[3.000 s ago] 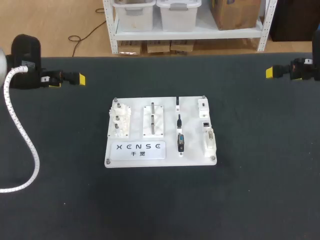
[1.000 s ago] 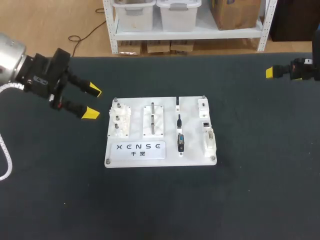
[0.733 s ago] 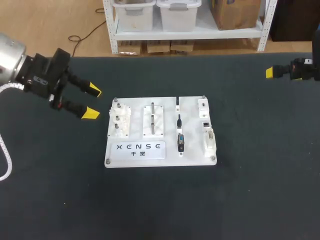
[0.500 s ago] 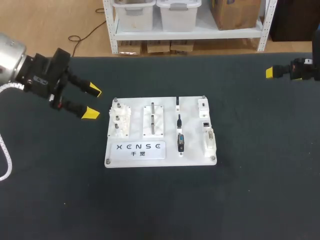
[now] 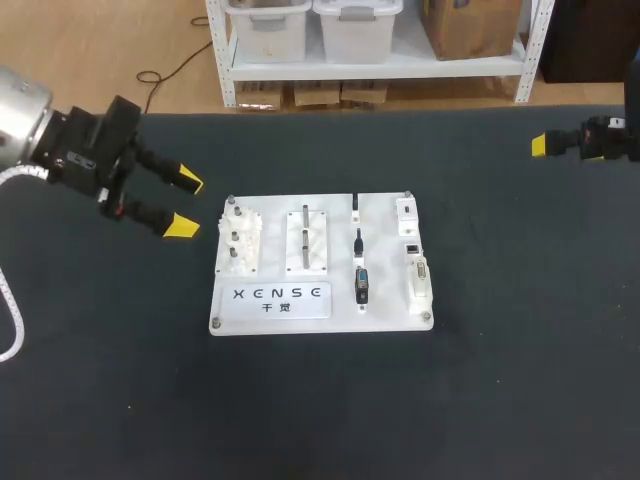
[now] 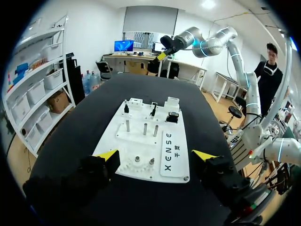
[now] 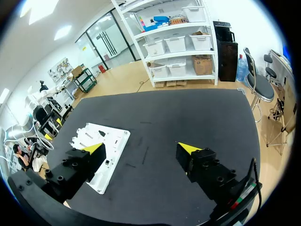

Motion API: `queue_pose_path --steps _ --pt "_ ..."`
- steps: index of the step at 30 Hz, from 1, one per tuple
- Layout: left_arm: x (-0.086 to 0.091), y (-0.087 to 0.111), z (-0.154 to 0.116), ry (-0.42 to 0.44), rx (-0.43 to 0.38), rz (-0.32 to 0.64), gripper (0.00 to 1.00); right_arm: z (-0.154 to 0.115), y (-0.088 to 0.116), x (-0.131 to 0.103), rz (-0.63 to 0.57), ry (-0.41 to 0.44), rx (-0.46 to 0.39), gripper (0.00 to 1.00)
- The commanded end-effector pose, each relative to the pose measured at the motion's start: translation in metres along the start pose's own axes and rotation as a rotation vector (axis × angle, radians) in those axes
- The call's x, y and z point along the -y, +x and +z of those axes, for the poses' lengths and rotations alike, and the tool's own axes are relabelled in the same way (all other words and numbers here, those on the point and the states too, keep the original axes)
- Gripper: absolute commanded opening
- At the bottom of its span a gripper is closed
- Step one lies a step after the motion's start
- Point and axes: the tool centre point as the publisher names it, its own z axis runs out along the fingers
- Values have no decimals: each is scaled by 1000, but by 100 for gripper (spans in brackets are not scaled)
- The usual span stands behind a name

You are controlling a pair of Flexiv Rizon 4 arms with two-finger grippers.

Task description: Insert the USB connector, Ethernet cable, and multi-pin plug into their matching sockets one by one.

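Has a round, shiny silver left arm (image 5: 14, 110) with a white ribbed cable (image 5: 17, 320) beside it. Turns black and boxy at the left gripper (image 5: 184, 203). Ends in two thick black fingers (image 5: 150, 212) with bright yellow tips. Shows little round screw holes on the black blocks of the right gripper (image 7: 140, 148), plus tiny red and green marks near its wrist.

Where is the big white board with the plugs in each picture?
Head view: the white rectangular board lies mid-table.
Left wrist view: just ahead of the left gripper.
Right wrist view: beside one finger of the right gripper.
Shared landmark: the board's lettered label, seen in head and left wrist views.
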Motion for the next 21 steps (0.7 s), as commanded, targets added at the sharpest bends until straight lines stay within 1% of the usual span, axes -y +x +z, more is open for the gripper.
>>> queue_pose_path --steps 1,13,15,17,18,21 --pt "-1 1 0 2 1 2 100 0 0 0 0 2 -1 100" --pt "-1 1 0 2 1 2 100 0 0 0 0 2 -1 100" --pt "-1 1 0 2 1 2 100 9 -6 -14 -7 35 -18 100" --pt "-1 1 0 2 1 2 100 19 -13 -29 -39 104 -27 100" --pt "-1 1 0 2 1 2 100 23 -15 -38 -34 118 -38 100" --pt "-1 1 0 2 1 2 100 40 -23 -62 -40 208 -91 100"
